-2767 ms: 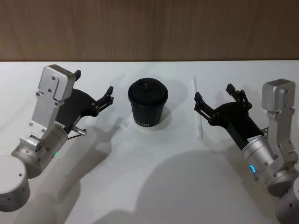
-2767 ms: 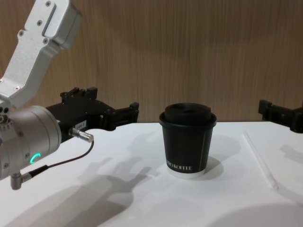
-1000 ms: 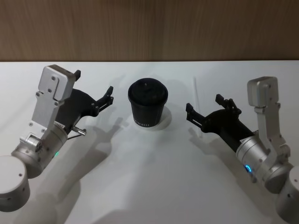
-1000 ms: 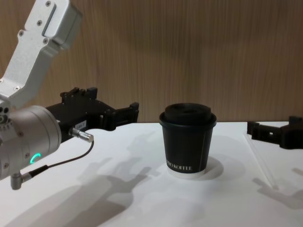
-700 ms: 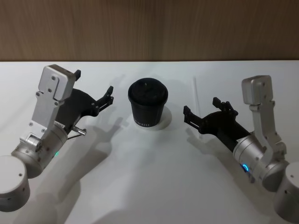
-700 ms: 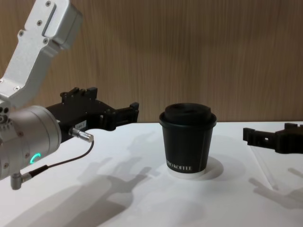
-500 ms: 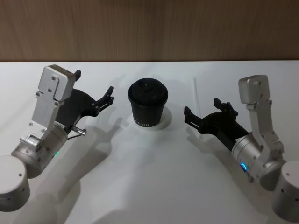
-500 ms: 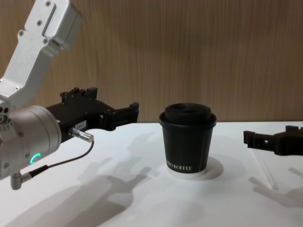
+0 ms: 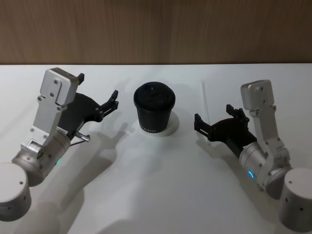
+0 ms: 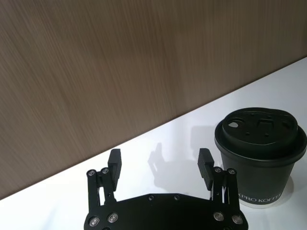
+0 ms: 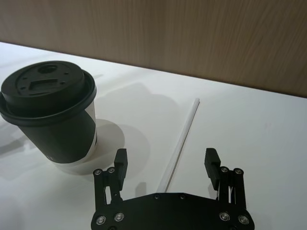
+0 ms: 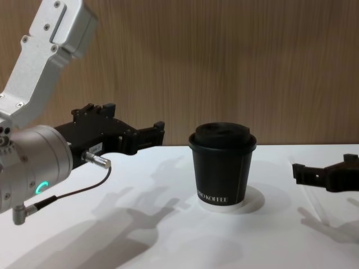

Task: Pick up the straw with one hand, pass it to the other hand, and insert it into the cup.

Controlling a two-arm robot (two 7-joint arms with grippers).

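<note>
Hovering over the table [image 9: 161, 195], the right gripper [image 9: 213, 117] is held with jaws wide apart above the straw [image 11: 184, 136], which is laid flat right of the cup [image 9: 154, 109]; the left gripper [image 9: 97, 86] is parked left of the cup, jaws apart

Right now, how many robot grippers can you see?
2. The left gripper hovers open to the left of the black coffee cup. The right gripper is on the cup's right, open, with the white straw lying between its fingers.
</note>
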